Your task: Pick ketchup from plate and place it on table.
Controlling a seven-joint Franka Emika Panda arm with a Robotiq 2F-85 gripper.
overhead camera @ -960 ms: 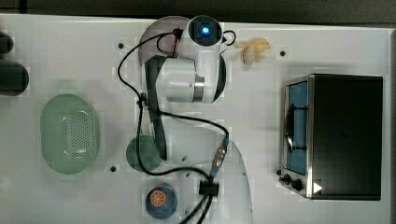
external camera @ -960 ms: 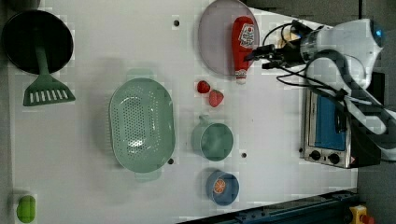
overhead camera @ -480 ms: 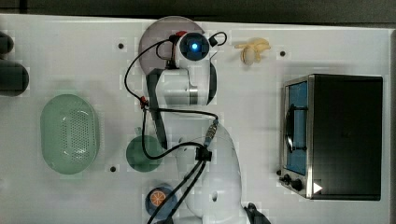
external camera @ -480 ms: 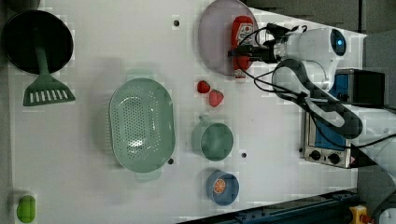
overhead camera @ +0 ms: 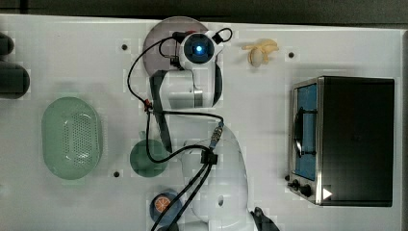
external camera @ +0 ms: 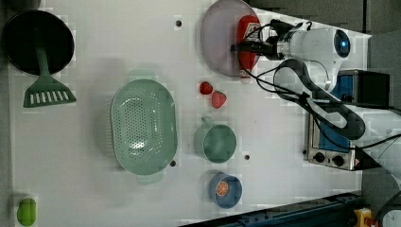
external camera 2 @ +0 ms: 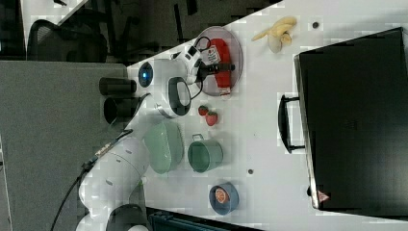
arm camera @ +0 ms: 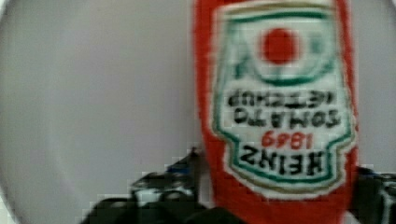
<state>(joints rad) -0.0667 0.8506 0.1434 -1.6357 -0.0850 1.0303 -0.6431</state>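
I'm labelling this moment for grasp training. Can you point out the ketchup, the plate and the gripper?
ketchup (arm camera: 280, 116): wrist view, on its white label.
plate (external camera: 218, 40): left view, on its bare surface beside the bottle.
gripper (external camera: 247, 46): left view, between its fingertips, over the bottle's body.

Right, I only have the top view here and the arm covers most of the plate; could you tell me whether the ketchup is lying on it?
Observer: Yes, the ketchup lies flat on the plate, on the side towards the left view's right.
Operator: Thank you. Where is the hand in relation to it?
Observer: The hand is low over the ketchup's middle, at the white label.
Operator: And which way does the cap point, please?
Observer: Toward the two strawberries on the table; the white cap reaches the plate's rim.
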